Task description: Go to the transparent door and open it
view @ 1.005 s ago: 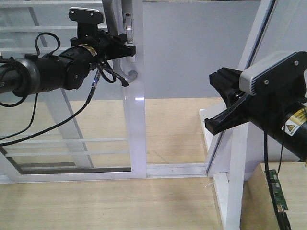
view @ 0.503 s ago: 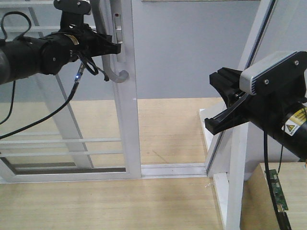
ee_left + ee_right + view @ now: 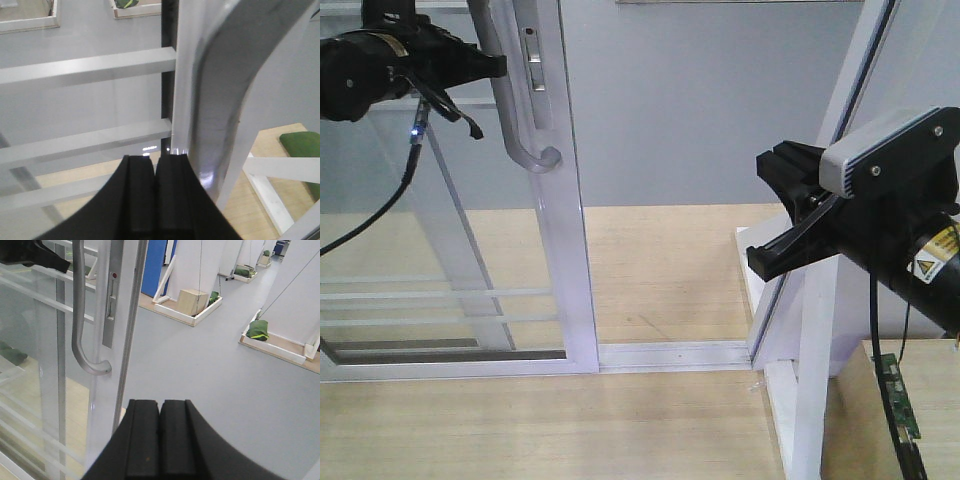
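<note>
The transparent door (image 3: 570, 250) is a glass panel in a glossy white frame with a curved grey pull handle (image 3: 510, 110). It stands left of a wide gap in the doorway. My left gripper (image 3: 498, 66) is at the upper left with its tip against the handle's left side. In the left wrist view this gripper (image 3: 155, 161) is shut, with nothing between its fingers, and the handle (image 3: 235, 75) is just to its right. My right gripper (image 3: 788, 216) hovers at the right, away from the door. In its wrist view it (image 3: 160, 405) is shut and empty, facing the open gap.
A white floor track (image 3: 670, 352) runs across the threshold. A slanted white frame post (image 3: 820, 330) rises at the right beside my right arm. A barred glass pane (image 3: 440, 295) lies behind the door. Beyond the doorway are a grey floor and a low white tray holding a cardboard box (image 3: 192, 302).
The door and its handle have slid left, with my left gripper moving left alongside, and the gap has widened. The right arm has not moved.
</note>
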Tool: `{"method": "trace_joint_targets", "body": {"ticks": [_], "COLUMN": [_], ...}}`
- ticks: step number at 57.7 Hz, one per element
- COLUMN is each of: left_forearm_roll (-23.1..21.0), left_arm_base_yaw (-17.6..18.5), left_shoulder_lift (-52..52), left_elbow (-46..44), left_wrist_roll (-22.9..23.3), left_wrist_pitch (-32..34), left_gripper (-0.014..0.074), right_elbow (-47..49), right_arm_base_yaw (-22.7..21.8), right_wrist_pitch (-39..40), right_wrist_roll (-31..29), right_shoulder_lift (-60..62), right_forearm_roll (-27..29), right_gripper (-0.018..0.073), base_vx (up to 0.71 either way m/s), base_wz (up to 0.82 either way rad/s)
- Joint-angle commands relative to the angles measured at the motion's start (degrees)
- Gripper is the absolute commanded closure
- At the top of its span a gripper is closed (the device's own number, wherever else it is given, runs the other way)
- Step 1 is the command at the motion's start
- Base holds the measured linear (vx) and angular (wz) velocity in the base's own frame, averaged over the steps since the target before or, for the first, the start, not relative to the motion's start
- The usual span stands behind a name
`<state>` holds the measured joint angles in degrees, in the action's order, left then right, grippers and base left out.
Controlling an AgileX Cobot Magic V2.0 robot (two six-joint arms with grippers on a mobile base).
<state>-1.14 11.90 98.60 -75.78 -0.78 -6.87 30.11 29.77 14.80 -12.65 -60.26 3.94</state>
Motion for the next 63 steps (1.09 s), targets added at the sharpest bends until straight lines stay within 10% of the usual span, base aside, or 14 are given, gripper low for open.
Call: {"method": "trace_joint_targets", "body": {"ticks": [1,41,63], "left_forearm_roll": [1.1,2.2,2.3], "left_arm_base_yaw": [0.0,0.1,0.0], "left_shoulder_lift": [-5.4,-59.1,-90.1], "left_elbow": [-2.0,43.8,53.9], "left_wrist_roll": [-1.6,-7.2,-1.1], "left_wrist_pitch": [-0.2,-3.7,-26.3], "left_gripper": [0.0596,0.0596,0.0596], "right_elbow": [1.7,1.2,-12.3], "right_arm_base_yaw": [-0.2,-0.2,-5.4], "right_wrist_pitch": [4.6,-15.7,-15.6], "right_wrist_roll": [0.2,-3.2,-2.8], "right_shoulder_lift": [1.1,16.4,32.4], "right_forearm_roll": [-0.1,9.8,9.9], "right_gripper": [0.0565,0.0564,0.0564], "base_vx": [0.0,0.0,0.0], "base_wz": [0.0,0.0,0.0]}}
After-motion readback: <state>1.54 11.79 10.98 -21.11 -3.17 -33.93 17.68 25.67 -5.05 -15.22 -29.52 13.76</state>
